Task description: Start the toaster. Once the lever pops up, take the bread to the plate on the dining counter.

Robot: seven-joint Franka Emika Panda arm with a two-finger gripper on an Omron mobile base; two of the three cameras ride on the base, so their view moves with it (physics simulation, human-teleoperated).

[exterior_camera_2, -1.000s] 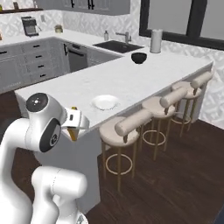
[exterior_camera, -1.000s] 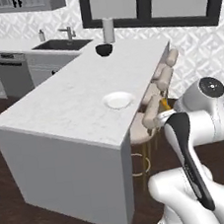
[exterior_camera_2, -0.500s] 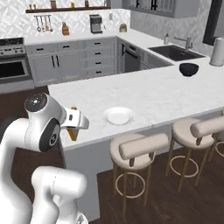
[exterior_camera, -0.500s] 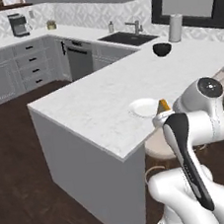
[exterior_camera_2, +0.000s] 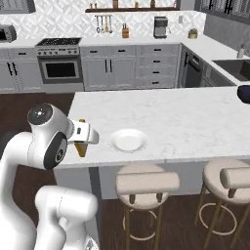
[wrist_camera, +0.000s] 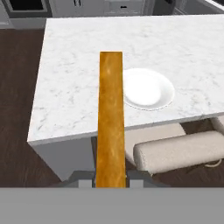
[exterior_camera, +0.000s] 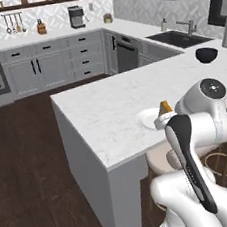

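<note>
From my remote station I look across the long island counter with the white grey-veined marble top (wrist_camera: pixel 78 65), where the small round flat white plate (wrist_camera: pixel 148 89) sits near the edge above the padded beige bar stools (exterior_camera_2: pixel 147 181). My two-finger gripper (wrist_camera: pixel 111 178) pinches the thin orange-tan slice of bread (wrist_camera: pixel 110 118) edge-on, holding it just short of the counter's edge, beside the plate and not yet over it.
</note>
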